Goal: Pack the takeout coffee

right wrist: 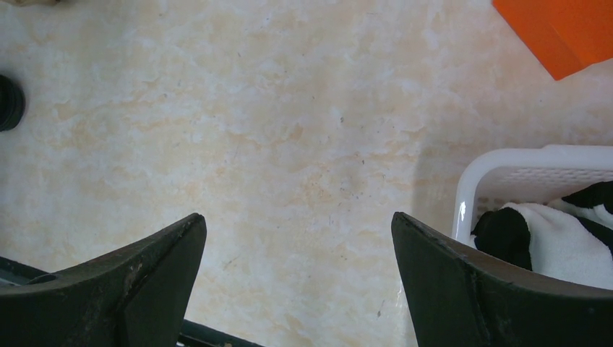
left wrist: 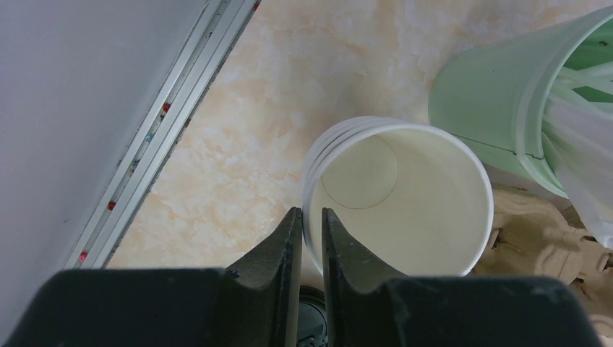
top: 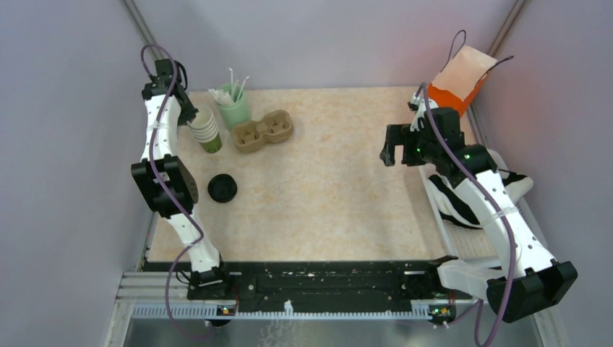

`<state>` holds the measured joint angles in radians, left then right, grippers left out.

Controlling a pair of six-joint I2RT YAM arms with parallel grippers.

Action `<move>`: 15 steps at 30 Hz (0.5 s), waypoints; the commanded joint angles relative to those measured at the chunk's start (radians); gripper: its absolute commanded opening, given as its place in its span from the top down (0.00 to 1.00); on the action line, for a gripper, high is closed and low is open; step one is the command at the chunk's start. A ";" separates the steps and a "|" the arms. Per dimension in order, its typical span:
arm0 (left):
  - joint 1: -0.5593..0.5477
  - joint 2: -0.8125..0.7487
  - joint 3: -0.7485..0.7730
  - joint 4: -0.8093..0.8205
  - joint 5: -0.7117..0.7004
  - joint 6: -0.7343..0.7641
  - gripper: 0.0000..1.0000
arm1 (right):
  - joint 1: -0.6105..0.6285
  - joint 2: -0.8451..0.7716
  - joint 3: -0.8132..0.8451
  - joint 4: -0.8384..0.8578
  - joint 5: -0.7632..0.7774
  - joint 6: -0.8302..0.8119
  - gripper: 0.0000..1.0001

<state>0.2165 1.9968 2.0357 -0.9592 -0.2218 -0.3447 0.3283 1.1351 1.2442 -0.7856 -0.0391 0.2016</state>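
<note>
I read: marbled beige tabletop [top: 340,166]; cream-and-olive cup stack [top: 205,129]; pale-green stick cup [top: 236,110]; brown pulp carrier [top: 262,131]; black lid [top: 222,188]; orange, possibly paper, bag [top: 457,85].

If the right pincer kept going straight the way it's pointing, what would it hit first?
Probably the bare table: the right pincer stands open with nothing between its fingers, and the white basket sits aside.

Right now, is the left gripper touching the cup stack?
Touching. The left wrist view shows the left gripper straddling the near rim of the cup stack, one finger inside, one outside, the wall filling the gap.
</note>
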 commanded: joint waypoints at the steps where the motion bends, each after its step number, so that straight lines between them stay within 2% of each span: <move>1: 0.007 -0.006 0.034 -0.006 0.004 0.003 0.78 | 0.013 -0.005 0.004 0.039 -0.005 -0.010 0.01; 5: 0.006 0.003 0.034 -0.003 0.004 0.006 0.72 | 0.012 -0.006 0.003 0.036 -0.003 -0.010 0.01; 15: 0.006 -0.007 0.046 -0.008 -0.003 -0.001 0.87 | 0.014 -0.006 0.005 0.040 0.000 -0.011 0.01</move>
<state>0.2165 1.9972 2.0365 -0.9596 -0.2218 -0.3428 0.3317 1.1351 1.2438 -0.7853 -0.0391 0.2012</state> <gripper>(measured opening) 0.152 0.985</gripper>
